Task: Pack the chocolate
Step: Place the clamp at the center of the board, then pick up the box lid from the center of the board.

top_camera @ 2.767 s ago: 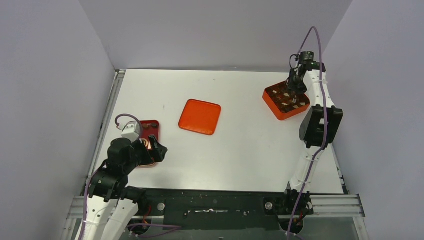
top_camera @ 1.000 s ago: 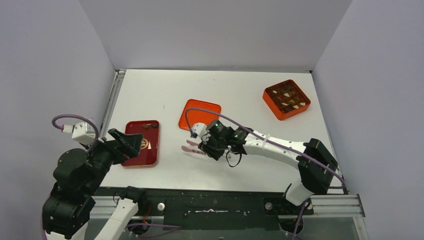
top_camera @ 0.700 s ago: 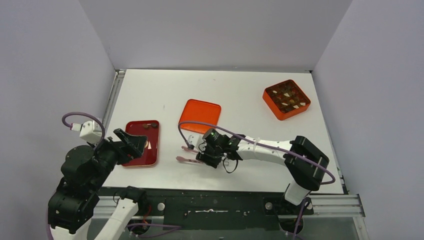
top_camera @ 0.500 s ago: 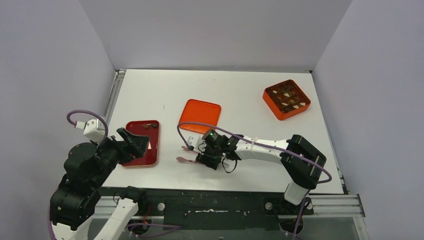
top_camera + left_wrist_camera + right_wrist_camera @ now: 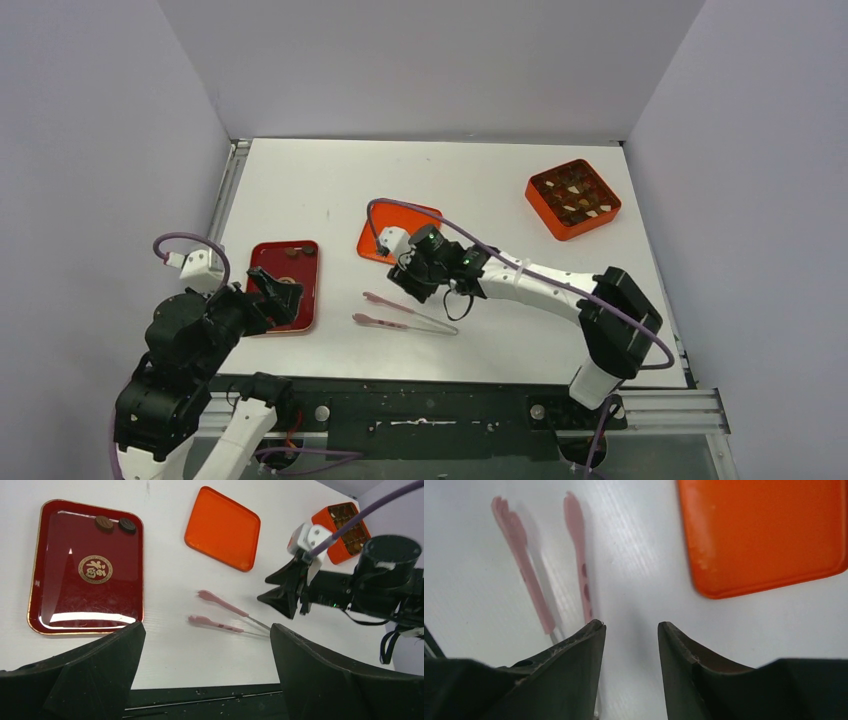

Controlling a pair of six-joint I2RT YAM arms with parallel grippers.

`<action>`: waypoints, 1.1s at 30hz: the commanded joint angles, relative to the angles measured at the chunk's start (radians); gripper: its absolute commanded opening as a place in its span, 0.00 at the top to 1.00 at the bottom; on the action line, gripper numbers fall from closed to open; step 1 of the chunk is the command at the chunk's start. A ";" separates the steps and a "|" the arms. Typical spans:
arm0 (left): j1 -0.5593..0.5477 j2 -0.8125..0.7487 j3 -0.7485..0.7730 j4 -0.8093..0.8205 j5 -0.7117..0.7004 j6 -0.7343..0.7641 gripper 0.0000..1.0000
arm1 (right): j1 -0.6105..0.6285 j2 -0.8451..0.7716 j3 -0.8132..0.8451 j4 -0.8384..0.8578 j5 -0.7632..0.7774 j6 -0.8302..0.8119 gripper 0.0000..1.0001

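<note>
On table point(image 5: 480, 180): pink tongs point(image 5: 223, 605) lie loose | right jaws parted, empty

Left arm point(image 5: 190, 340) and right arm point(image 5: 540, 283): white links, black joint housings, purple cable point(image 5: 420, 212) looped along each. Small green lights on the right one. Left gripper point(image 5: 206, 630): matte black, wedge-shaped fingers point(image 5: 90, 675).

White matte table top point(image 5: 520, 170), evenly lit. Plain pale lavender walls point(image 5: 430, 60) close it in on the left, rear and right. Near edge carries an aluminium rail point(image 5: 668, 402).
</note>
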 commanded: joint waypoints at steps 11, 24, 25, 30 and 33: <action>-0.004 -0.055 -0.070 0.070 0.033 0.082 0.04 | -0.070 0.285 0.356 -0.052 0.123 -0.074 0.59; -0.004 -0.140 -0.182 0.271 0.218 0.240 0.12 | -0.108 0.382 0.395 -0.060 0.028 -0.118 0.58; -0.004 -0.146 -0.189 0.278 0.231 0.250 0.13 | -0.107 0.389 0.397 -0.063 0.021 -0.122 0.58; -0.005 -0.153 -0.223 0.280 0.282 0.292 0.12 | -0.115 0.412 0.404 -0.064 0.004 -0.123 0.62; -0.005 -0.151 -0.244 0.286 0.285 0.314 0.08 | -0.123 0.427 0.406 -0.064 -0.018 -0.125 0.66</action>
